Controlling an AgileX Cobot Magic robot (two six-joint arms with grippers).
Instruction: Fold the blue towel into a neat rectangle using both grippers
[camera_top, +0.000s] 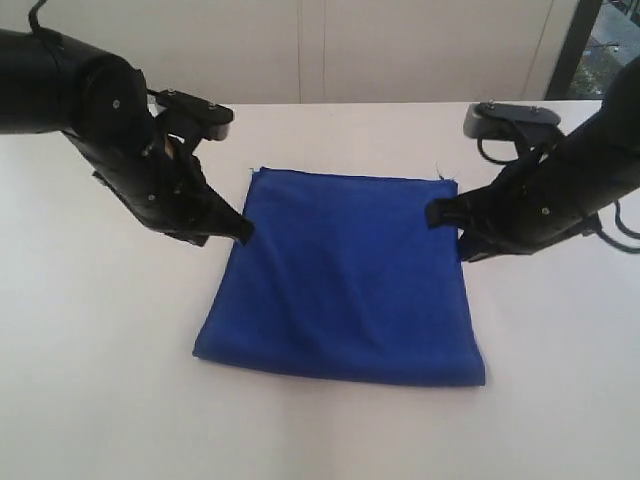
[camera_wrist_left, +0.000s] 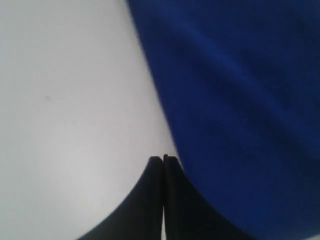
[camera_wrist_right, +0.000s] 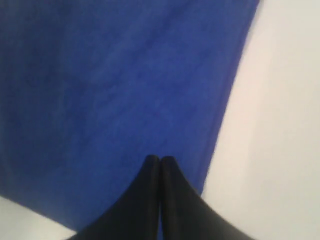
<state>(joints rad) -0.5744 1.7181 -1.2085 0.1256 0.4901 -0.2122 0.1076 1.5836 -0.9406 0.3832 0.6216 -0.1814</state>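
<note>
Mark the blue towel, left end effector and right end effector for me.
blue towel (camera_top: 345, 285): exterior view, middle of its top face.
left end effector (camera_top: 243, 232): exterior view, shut fingertips at the towel's left edge.
right end effector (camera_top: 433, 213): exterior view, shut fingertips at the towel's right edge.

Bulky black arms bear small screws, looping cables, a tapered left tool and right tool.

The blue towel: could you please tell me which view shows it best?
The exterior view: it shows the whole blue towel, all four edges. The left wrist view shows only one edge; the right wrist view, part of two edges.
</note>
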